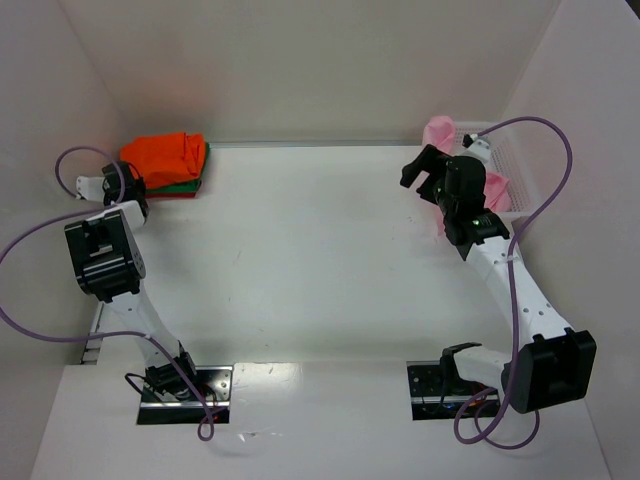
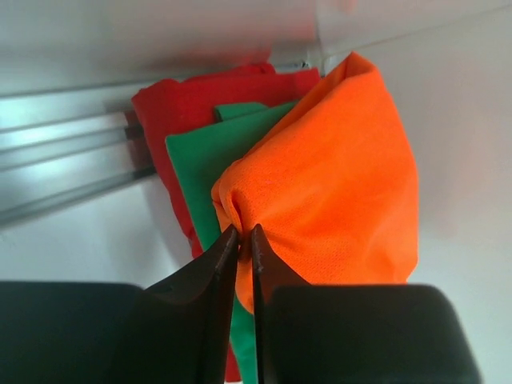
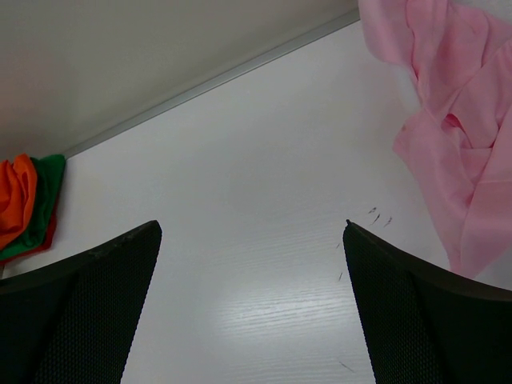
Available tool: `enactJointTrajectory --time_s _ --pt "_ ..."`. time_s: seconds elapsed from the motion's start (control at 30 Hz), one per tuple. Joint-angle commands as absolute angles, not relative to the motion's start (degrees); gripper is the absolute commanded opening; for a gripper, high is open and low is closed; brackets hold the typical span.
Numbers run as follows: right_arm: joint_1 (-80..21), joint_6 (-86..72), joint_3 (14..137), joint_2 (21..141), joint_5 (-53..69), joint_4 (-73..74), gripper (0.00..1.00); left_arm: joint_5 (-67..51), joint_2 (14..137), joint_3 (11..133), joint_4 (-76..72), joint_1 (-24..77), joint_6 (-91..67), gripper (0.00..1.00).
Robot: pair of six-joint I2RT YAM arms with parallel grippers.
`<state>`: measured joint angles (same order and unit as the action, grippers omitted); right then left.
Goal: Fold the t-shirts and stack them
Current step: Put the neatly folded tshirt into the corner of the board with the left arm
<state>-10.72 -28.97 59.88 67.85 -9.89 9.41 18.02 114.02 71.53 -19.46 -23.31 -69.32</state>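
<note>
Top external view: the orange t-shirt (image 1: 163,155) lies on top of the folded tees at the table's (image 1: 320,260) ten o'clock corner, with the left gripper (image 1: 128,190) at its near edge. The pink t-shirt (image 1: 497,188) spills crumpled from the white basket (image 1: 525,165) at two o'clock, just beside the right gripper (image 1: 425,170).

Left wrist view: the fingers pinch a fold of orange cloth above the green t-shirt (image 2: 196,160) and red t-shirt (image 2: 172,108).

Right wrist view: the fingers stand spread over bare table, with pink cloth at two o'clock.

The step in hand looks like setting the orange tee on the pile. Next, the left fingers should let go, and the right arm should reach for the pink tee.
</note>
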Motion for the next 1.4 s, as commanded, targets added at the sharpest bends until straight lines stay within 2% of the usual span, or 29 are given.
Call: enactJointTrajectory --time_s 0.0,0.17,0.23,0.27,0.33,0.37,0.4,0.53,0.67,0.83,1.07,1.2,1.37 --pt "-10.7 -29.5 59.8 67.6 -9.9 6.2 1.0 23.2 111.5 75.6 -20.2 -23.6 -66.1 0.19" --pt "-10.7 -29.5 59.2 67.6 -9.9 6.2 1.0 23.2 112.7 78.0 -19.0 -23.6 -64.0 0.21" --pt "-10.7 -30.1 59.2 67.6 -9.9 6.2 1.0 22.7 113.2 79.3 -18.3 -24.1 -63.5 0.28" --pt "-10.7 -30.1 59.2 67.6 -9.9 6.2 1.0 22.2 113.2 79.8 -18.3 -24.1 -62.8 0.4" --pt "-10.7 -30.7 59.2 67.6 -9.4 6.2 1.0 21.6 113.2 80.6 -16.9 -24.1 -62.8 0.56" --pt "-10.7 -30.7 59.2 67.1 -9.4 6.8 1.0 21.6 113.2 80.6 -16.0 -24.1 -62.8 0.68" --pt "-10.7 -30.7 59.2 67.1 -9.4 6.8 1.0 21.6 113.2 80.6 -15.0 -24.1 -62.8 0.84" --pt "-10.7 -31.4 59.2 66.5 -9.9 8.9 1.0 21.6 110.9 80.6 -12.1 -24.6 -62.8 1.0" --pt "-10.7 -30.7 59.9 65.8 -10.6 9.9 1.0 17.9 106.7 79.2 -11.5 -24.6 -59.8 1.0" --pt "-10.7 -27.3 61.6 63.8 -11.6 9.9 1.0 7.7 98.3 77.5 -11.1 -24.1 -52.2 1.0" --pt "-8.5 -24.4 63.4 62.5 -13.7 9.8 1.0 -1.2 86.8 76.8 -2.2 -18.7 -35.3 1.0" --pt "-7.5 -24.4 62.6 62.5 -13.2 8.5 1.0 -1.9 81.5 75.9 5.1 -12.8 -26.0 1.0" --pt "-7.5 -23.9 61.3 62.5 -9.4 8.5 1.0 0.4 76.5 72.4 8.4 -6.1 -24.0 1.0"
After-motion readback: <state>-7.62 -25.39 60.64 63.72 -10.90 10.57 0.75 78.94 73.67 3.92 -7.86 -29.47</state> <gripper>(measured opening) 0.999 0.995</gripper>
